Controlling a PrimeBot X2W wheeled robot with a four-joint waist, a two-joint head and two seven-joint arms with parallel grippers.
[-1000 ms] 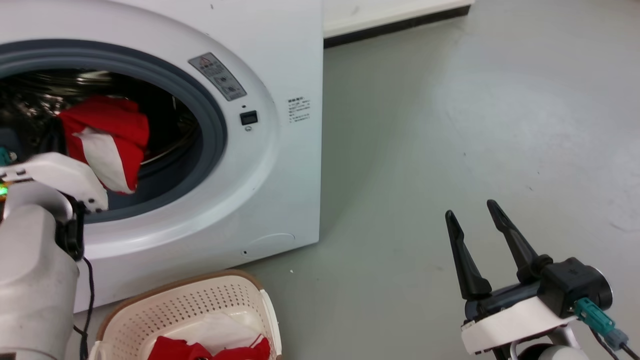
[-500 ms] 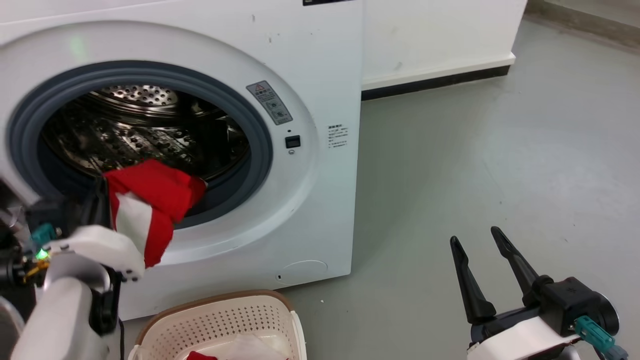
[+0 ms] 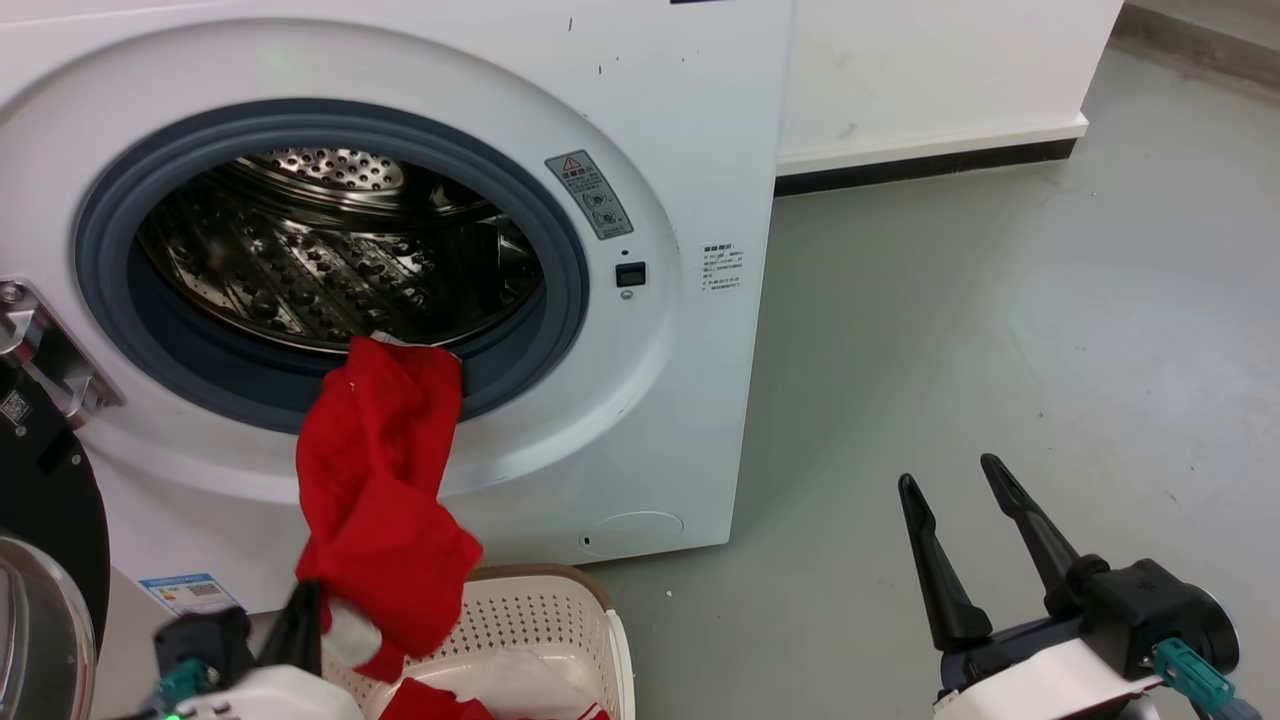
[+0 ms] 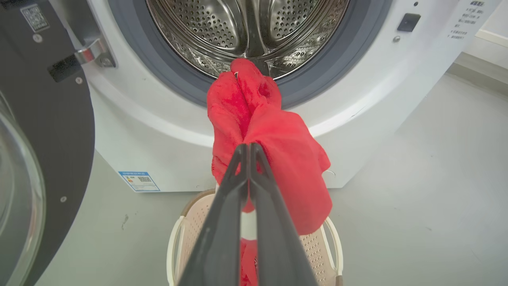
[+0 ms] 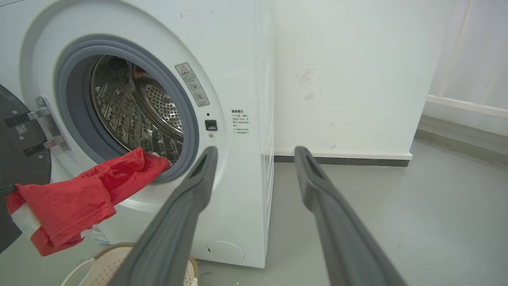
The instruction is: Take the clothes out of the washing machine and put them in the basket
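A red garment (image 3: 385, 490) of the clothes stretches from the washing machine's (image 3: 640, 120) porthole rim down over the basket (image 3: 560, 620). My left gripper (image 4: 249, 149) is shut on its lower end; in the head view that gripper (image 3: 315, 625) sits at the bottom left, above the basket's left side. The garment (image 4: 274, 147) trails back to the drum's lip (image 4: 246, 63). More red and whitish clothes (image 3: 500, 690) lie inside the basket. My right gripper (image 3: 950, 500) stands open over the floor at the lower right, holding nothing. The garment (image 5: 75, 198) and the machine (image 5: 238, 79) also appear in the right wrist view.
The dark-framed glass door (image 3: 40, 560) hangs open at the left, close to my left arm. Its hinge (image 3: 40, 350) juts from the machine's front. A white wall with a dark skirting (image 3: 930, 160) runs behind, and grey floor (image 3: 1000, 330) spreads to the right.
My left gripper has pulled the red garment out of the drum and down toward the basket. The head camera has shifted too. The right gripper has stayed where it was.
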